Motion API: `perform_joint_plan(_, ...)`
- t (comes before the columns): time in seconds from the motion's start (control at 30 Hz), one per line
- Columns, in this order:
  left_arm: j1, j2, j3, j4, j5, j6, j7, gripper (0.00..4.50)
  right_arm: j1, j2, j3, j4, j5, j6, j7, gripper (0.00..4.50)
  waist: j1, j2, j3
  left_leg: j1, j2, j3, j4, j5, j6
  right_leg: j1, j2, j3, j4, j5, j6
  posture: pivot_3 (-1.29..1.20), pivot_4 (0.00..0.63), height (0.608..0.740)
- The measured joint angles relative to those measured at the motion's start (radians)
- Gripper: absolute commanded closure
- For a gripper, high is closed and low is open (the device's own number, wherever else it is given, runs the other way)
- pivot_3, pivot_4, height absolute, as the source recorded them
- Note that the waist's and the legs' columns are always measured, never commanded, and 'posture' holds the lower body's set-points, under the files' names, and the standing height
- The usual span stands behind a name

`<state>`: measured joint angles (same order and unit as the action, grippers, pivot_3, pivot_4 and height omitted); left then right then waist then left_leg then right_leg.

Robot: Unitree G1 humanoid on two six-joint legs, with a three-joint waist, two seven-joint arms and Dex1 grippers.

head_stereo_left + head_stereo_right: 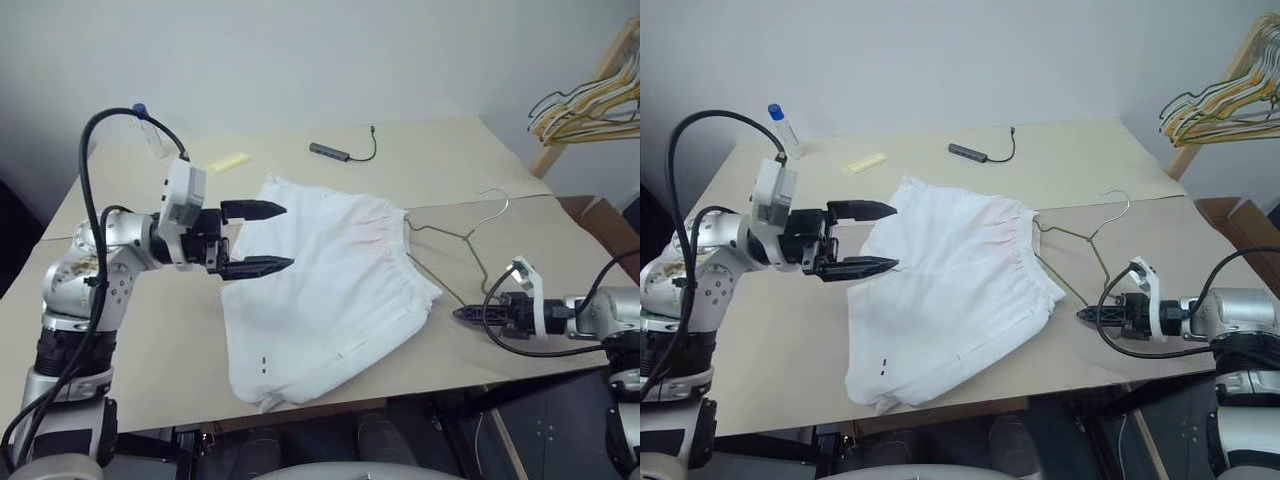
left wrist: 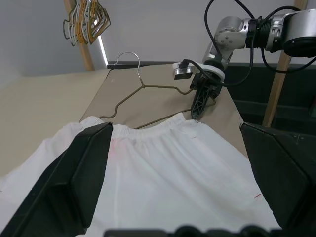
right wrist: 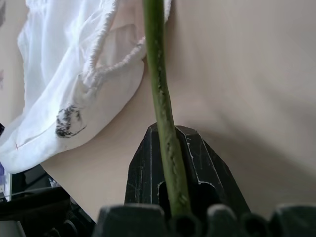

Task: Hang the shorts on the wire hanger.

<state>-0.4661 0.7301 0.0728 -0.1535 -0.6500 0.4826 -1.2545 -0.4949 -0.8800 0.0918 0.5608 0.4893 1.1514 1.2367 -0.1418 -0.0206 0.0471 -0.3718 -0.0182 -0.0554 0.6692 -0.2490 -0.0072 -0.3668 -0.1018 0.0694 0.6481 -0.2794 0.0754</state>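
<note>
Two steps remain: the shorts [image 1: 320, 290] lie flat on the bench [image 1: 140, 340], not yet threaded onto the wire hanger [image 1: 455, 235], whose lower bar is partly tucked under the waistband. The left gripper [image 1: 255, 238] hovers over the shorts with fingers wide and empty. The right gripper [image 1: 470, 313] has its fingers pinched on the hanger wire, just beside the waistband. The right wrist view confirms that grip on the wire; the head views leave it uncertain.

Left gripper [image 1: 258, 238] hovers level with jaws wide apart; right gripper [image 1: 462, 313] is clamped closed, angled downward.
</note>
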Motion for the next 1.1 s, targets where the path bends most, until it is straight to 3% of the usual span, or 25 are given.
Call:
perform_joint_plan(0.23, 0.026, 0.026, 0.038, -0.036, -0.01, 0.0, 0.013, 0.04, 0.015, -0.095, 0.125, -0.053, -0.035, -0.015, 0.165, 4.5, 0.023, 0.0, 0.0, 0.0, 0.0, 0.0, 0.0, 0.0, 0.0, 0.0, 0.0, 0.0, 0.0, 0.0, 0.0, -0.04, 0.0, 0.74)
perform_joint_plan(0.43, 0.057, 0.031, 0.052, -0.064, -0.02, 0.002, 0.028, 0.04, 0.146, -0.199, 0.134, -0.279, 0.009, 0.018, 0.241, 4.5, 0.047, 0.0, 0.0, 0.0, 0.0, 0.0, 0.0, 0.0, 0.0, -0.001, 0.0, 0.0, 0.0, 0.0, 0.0, -0.05, 0.0, 0.74)
perform_joint_plan(0.53, 0.06, 0.031, 0.054, -0.069, -0.02, 0.002, 0.03, 0.04, 0.158, -0.201, 0.132, -0.312, 0.029, 0.038, 0.233, 4.5, 0.049, 0.0, 0.0, 0.0, 0.0, 0.002, 0.001, 0.0, 0.0, 0.0, 0.0, 0.0, 0.0, 0.0, 0.001, -0.06, 0.0, 0.74)
perform_joint_plan(0.73, 0.047, 0.028, 0.051, -0.067, -0.02, 0.002, 0.029, 0.04, 0.073, -0.125, 0.091, -0.145, 0.014, 0.042, 0.131, 4.5, 0.049, -0.001, 0.0, 0.0, 0.0, 0.004, 0.001, 0.0, 0.0, 0.0, 0.001, 0.0, 0.0, 0.001, -0.001, -0.06, 0.0, 0.74)
perform_joint_plan(1.1, 0.04, 0.027, 0.047, -0.066, -0.02, 0.001, 0.029, 0.04, 0.042, -0.082, 0.036, -0.047, 0.006, 0.048, 0.093, 4.5, 0.046, -0.001, 0.0, 0.0, 0.001, 0.004, 0.001, 0.0, 0.0, 0.0, 0.002, 0.0, 0.0, 0.001, -0.001, -0.06, 0.0, 0.74)
